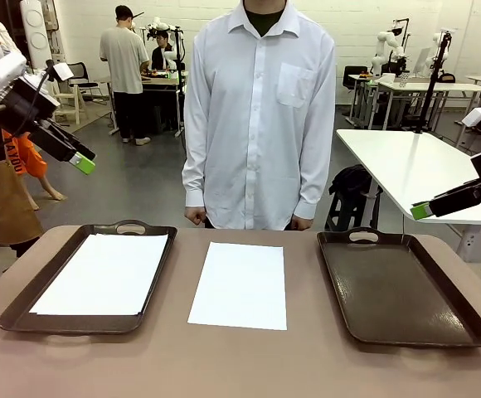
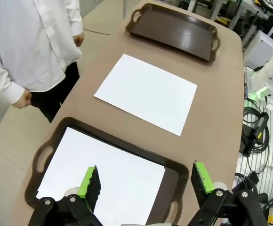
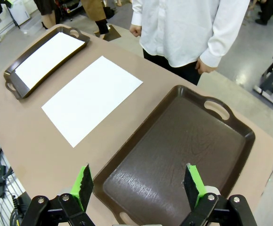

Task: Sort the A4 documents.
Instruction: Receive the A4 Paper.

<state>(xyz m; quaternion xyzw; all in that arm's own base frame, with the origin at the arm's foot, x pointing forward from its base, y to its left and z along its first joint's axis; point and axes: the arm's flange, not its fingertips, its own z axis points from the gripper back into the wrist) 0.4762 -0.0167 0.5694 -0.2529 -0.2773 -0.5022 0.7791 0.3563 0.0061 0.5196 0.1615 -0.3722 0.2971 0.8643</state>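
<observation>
1. Lying flat on the bare tabletop (image 1: 240, 365) between the two trays, one A4 sheet (image 1: 239, 284) sits alone, touching neither tray.
2. We see a second A4 sheet (image 1: 102, 274) lying inside the left tray (image 1: 18, 304), covering most of its floor, with a strip of dark tray showing at the robot's near end.
3. We find the right tray (image 1: 406, 332) holding nothing, its dark brown floor bare; both trays have cut-out handles at their short ends.
4. Our left tool (image 2: 143, 183) hangs above the left tray with its green-padded fingers (image 2: 88, 181) spread wide and nothing between them; from the front it sits high at the left edge, well clear of the tabletop.
5. Our right tool (image 3: 139, 186) hovers over the near end of the right tray, fingers (image 3: 83, 183) likewise spread apart and pinching nothing.
6. We see a person in a white shirt (image 1: 257, 116) standing at the far side of the tabletop, arms down, hands (image 1: 195, 217) loosely curled just beyond its edge.
</observation>
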